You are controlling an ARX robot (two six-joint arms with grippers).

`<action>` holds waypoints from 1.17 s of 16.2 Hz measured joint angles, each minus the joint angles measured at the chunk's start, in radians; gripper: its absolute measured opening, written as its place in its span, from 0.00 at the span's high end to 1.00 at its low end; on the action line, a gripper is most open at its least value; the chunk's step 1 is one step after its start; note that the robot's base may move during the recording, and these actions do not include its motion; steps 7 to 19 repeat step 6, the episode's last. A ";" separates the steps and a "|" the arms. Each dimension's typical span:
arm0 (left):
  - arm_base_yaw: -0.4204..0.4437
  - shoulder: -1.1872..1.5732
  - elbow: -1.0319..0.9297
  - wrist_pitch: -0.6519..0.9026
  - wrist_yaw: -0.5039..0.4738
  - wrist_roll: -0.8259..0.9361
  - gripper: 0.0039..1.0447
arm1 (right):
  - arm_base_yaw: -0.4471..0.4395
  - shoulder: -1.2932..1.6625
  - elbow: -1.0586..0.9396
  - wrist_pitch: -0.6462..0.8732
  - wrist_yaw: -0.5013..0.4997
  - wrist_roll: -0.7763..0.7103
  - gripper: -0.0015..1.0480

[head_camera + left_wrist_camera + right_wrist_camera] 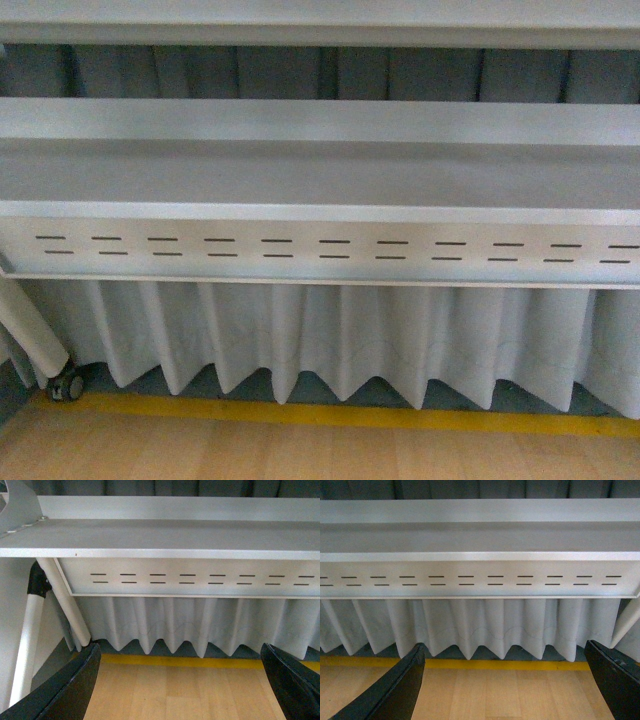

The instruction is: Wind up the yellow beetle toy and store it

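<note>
The yellow beetle toy is out of view in every picture. My left gripper [182, 680] is open, its two black fingers [70, 690] spread wide over bare wooden floor with nothing between them. My right gripper [505, 682] is open too, black fingers [395, 692] far apart above the same kind of floor and holding nothing. Neither arm shows in the front view.
A grey metal shelf unit [320, 175] with a slotted front panel [330, 248] fills the front view, and a pleated white curtain [340, 340] hangs below it. A yellow line [330, 415] crosses the wooden floor [300, 455]. A white leg with a caster [65, 385] stands at the left.
</note>
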 joint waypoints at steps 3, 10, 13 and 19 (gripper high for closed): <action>0.000 0.000 0.000 0.000 0.000 0.000 0.06 | 0.000 0.000 0.000 0.000 0.000 0.000 0.06; 0.000 0.000 0.000 0.000 0.000 0.000 0.06 | 0.000 0.000 0.000 0.000 0.000 0.000 0.06; 0.000 0.000 0.000 0.000 0.000 0.000 0.06 | 0.000 0.000 0.000 0.000 0.000 0.000 0.06; 0.000 0.000 0.000 0.000 0.000 0.000 0.06 | 0.000 0.000 0.000 0.000 0.000 0.000 0.06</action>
